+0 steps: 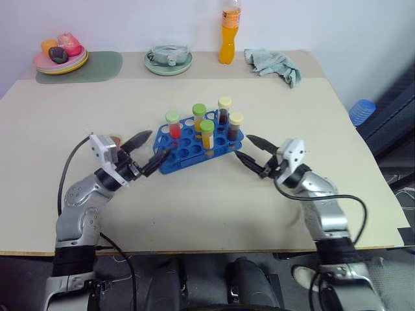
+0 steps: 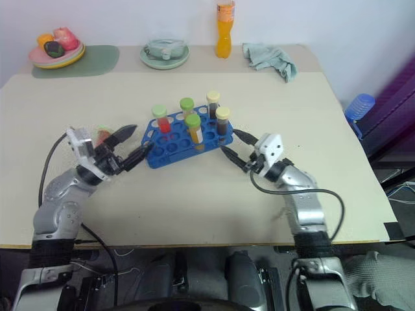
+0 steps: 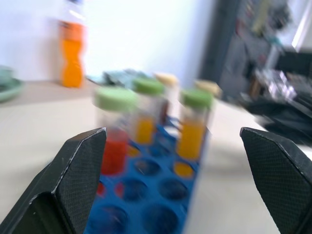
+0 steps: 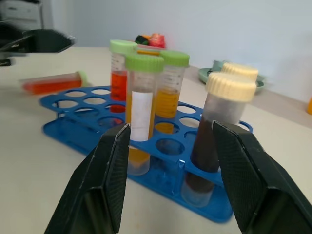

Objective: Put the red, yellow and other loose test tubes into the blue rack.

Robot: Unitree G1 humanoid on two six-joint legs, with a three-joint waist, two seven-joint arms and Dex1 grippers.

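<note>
The coming move turns on the one loose test tube (image 4: 48, 84). It lies flat on the worktop (image 1: 214, 214), off the left end of the blue rack (image 1: 175, 162) and just beside the left gripper (image 1: 159, 144), on that gripper's outer, far side and partly hidden behind its fingers in the head views. In the right wrist view its long axis runs roughly along the worktop, with the green cap pointing toward the rack and the red-orange body pointing away. The left arm is clearly the nearer one. The right gripper (image 1: 242, 146) sits at the opposite end of the rack, well apart from the tube, with the whole rack in between. The left gripper is spread wide and holds nothing; its tips point at the rack's near left corner, not at the tube, so it would probably have to swing outward to line up across the tube. The right gripper's jaws are parted too, less widely, and are also empty. By count there is one rack, five tubes standing upright in it (three green-capped, two cream-capped), and one loose tube that I can see.
</note>
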